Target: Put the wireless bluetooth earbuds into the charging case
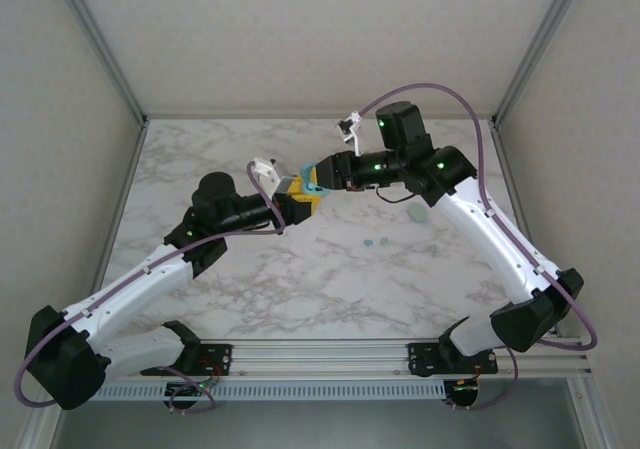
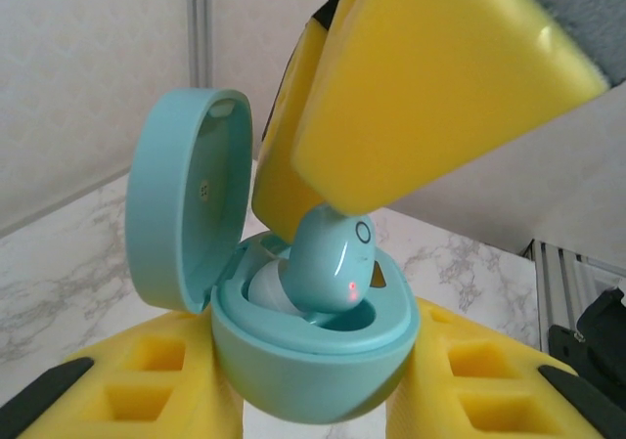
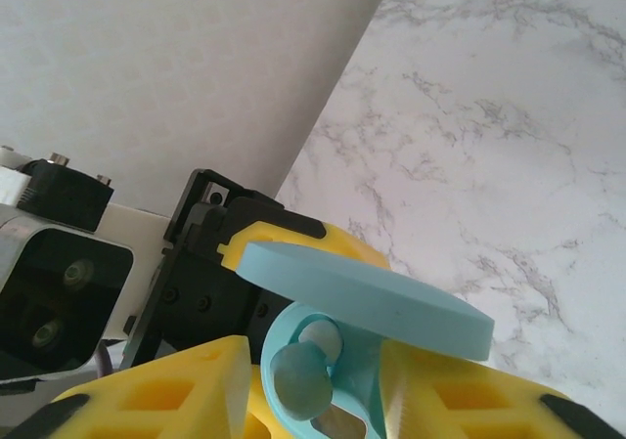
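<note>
Charging case point(image 2: 313, 361) sits low in the centre of the left wrist view, its lid point(image 2: 186, 199) flipped up on the left of the frame. The left gripper point(image 2: 313, 410) has its yellow fingers point(image 2: 147, 400) clamped on either side of the rounded base. One earbud point(image 2: 337, 258) stands tilted in the well of the case, a small red dot glowing on its shell. From the upper right a broad yellow finger of the right gripper reaches in close to that bud.

Over to the right wrist view. The right gripper point(image 3: 313, 400) is at the bottom edge with its fingers standing apart. The bud and the case rim sit in the gap between them, and the lid cuts across the middle as a flat teal slab. Whether either pad touches the bud, I cannot tell.

From above, the two grippers meet nose to nose just above the centre of the frame. The left gripper point(image 1: 295, 197) is at lower left and the right gripper point(image 1: 325, 174) at upper right, with the case a speck of teal between them. Two more earbuds point(image 1: 368, 241) lie close together on the marble table point(image 1: 300, 279), right of centre and well apart from the case. A paler teal piece point(image 1: 417, 212) lies further right, too small to identify.
</note>
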### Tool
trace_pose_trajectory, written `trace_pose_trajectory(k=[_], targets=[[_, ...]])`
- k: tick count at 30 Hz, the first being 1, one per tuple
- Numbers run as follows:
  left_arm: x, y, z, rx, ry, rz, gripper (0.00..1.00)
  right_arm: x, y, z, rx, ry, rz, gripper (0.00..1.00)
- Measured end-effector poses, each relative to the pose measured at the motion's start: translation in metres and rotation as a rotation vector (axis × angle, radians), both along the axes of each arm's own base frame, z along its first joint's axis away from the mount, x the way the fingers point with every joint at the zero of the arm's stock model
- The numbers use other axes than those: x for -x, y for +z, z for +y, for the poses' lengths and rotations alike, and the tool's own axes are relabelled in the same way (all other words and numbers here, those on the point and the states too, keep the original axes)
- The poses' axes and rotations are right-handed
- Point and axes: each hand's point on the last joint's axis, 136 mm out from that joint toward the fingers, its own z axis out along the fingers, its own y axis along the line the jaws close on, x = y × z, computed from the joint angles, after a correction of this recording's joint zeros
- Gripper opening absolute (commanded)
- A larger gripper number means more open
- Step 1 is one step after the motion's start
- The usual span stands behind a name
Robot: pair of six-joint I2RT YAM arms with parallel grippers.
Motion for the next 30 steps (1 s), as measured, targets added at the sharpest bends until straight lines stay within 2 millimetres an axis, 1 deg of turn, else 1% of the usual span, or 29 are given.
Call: trace_pose_trajectory(k=[6,13,17,22,25,30], targets=[[0.000,0.005,0.000,0.020,0.001,0.001,0.26,0.005,0.006,-0.001,-0.029,-0.001,-0.051,0.48],[-0.001,0.005,0.000,0.023,0.006,0.005,0.26,0.007,0.007,-0.001,-0.036,-0.028,-0.126,0.48],[-0.004,0.005,0.001,0.024,0.024,0.003,0.26,0.003,0.007,0.001,-0.019,-0.072,-0.149,0.48],[-0.011,0.004,0.004,0.021,0.067,0.003,0.26,-0.004,0.004,-0.002,0.015,-0.174,-0.116,0.48],[-0.017,0.006,0.006,0.026,0.100,-0.006,0.26,-0.005,0.006,-0.007,0.036,-0.234,-0.091,0.48],[-0.024,0.004,0.008,0.024,0.136,-0.008,0.26,-0.004,0.007,-0.003,0.041,-0.288,-0.037,0.47]])
